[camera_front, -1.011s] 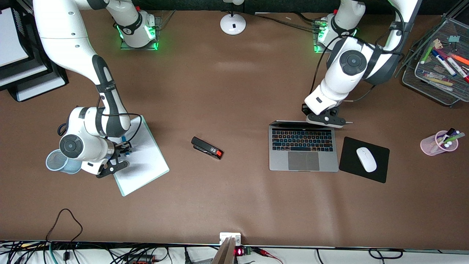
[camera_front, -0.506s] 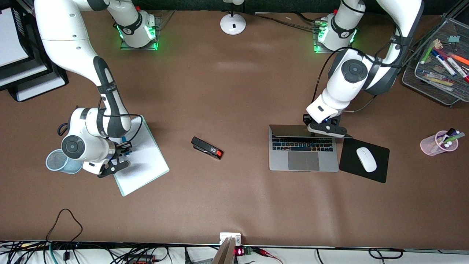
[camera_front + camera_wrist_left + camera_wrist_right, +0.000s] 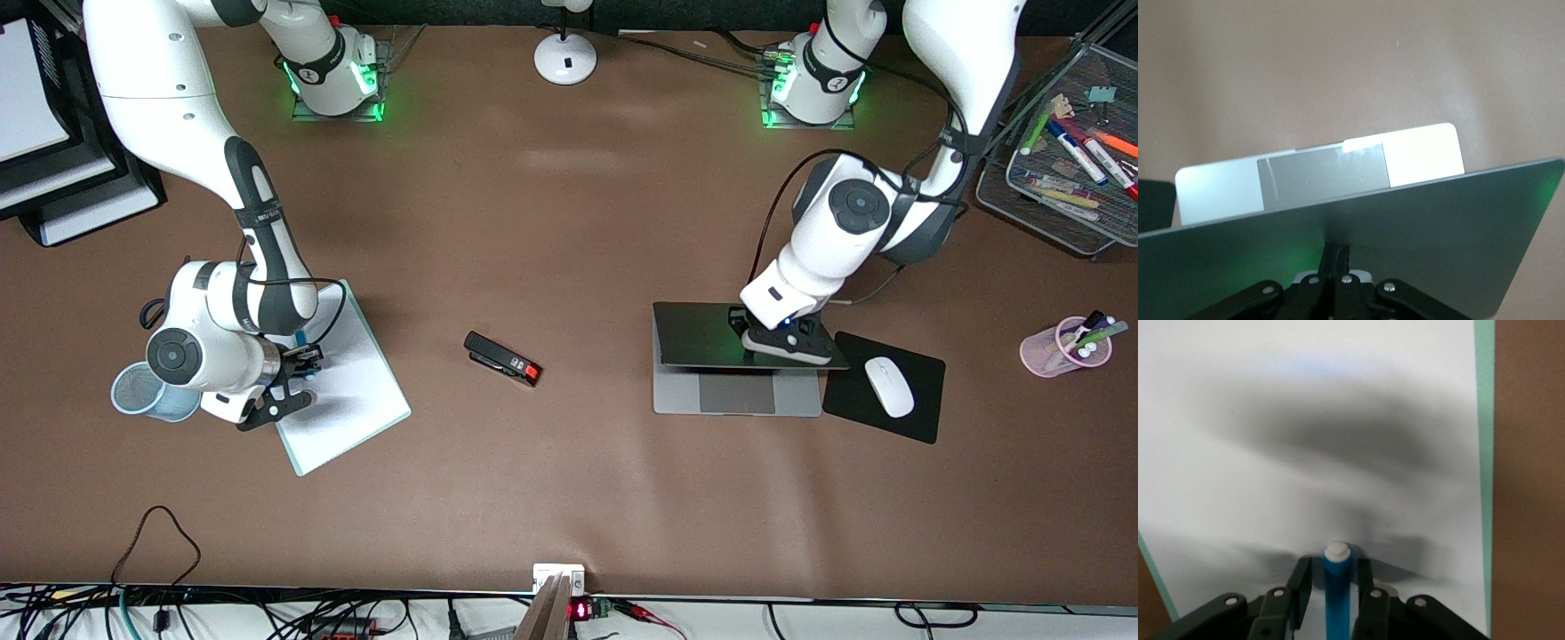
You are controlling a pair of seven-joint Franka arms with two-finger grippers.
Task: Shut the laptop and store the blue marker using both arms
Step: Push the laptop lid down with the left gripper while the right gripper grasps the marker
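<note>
The laptop [image 3: 738, 400] lies toward the left arm's end of the table, its lid [image 3: 702, 336] tilted low over the keyboard and hiding the keys. My left gripper [image 3: 787, 342] is shut and presses on the lid's outer face near its top edge. In the left wrist view its fingertips [image 3: 1337, 250] touch the lid [image 3: 1438, 233], with the trackpad [image 3: 1325, 177] showing past it. The blue marker [image 3: 1337, 587] lies on a white clipboard [image 3: 356, 391]. My right gripper [image 3: 302, 360] is open astride it, with a small gap on each side [image 3: 1335, 570].
A black stapler [image 3: 502, 359] lies mid-table. A black mouse pad [image 3: 925, 418] with a white mouse [image 3: 889, 386] sits beside the laptop. A blue mesh cup [image 3: 133, 391] stands by the right arm's wrist. A pink pen cup [image 3: 1067, 348] and wire tray [image 3: 1058, 213] are at the left arm's end.
The laptop lid has swung down from upright to low over the keyboard, with my left gripper following it toward the front camera. The right arm has hardly moved.
</note>
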